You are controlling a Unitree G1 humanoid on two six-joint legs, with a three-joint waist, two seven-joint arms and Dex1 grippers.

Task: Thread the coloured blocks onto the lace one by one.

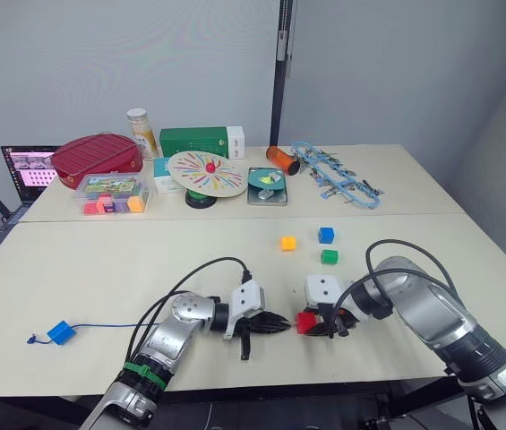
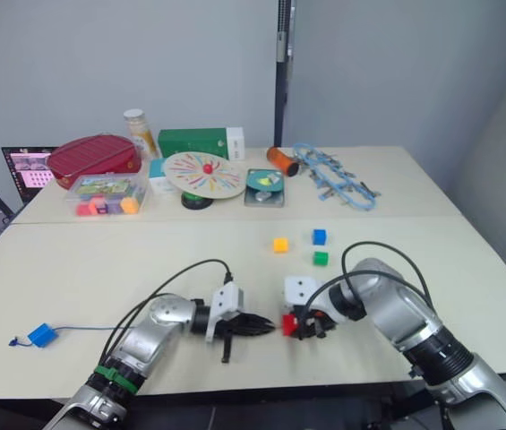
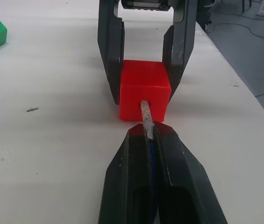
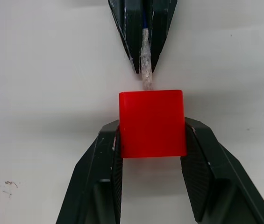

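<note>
Near the table's front edge, the left gripper (image 1: 281, 327) pinches the lace (image 3: 146, 114), whose pale tip points right into the red block (image 1: 305, 322) clamped by the right gripper (image 1: 315, 326). Farther back lie the orange-yellow (image 1: 288, 243), blue (image 1: 326, 235) and green (image 1: 329, 257) blocks.

Left gripper (image 1: 281, 326) jaws closed; right gripper (image 1: 313, 326) jaws clamped; tips facing.

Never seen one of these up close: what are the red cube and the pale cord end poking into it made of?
Red cube: seemingly hard plastic, with smooth, faintly glossy faces and crisp edges. Cord tip: pale, rough and speckled, holding straight, perhaps stiffened or coated fibre; the exact material is unclear.
</note>
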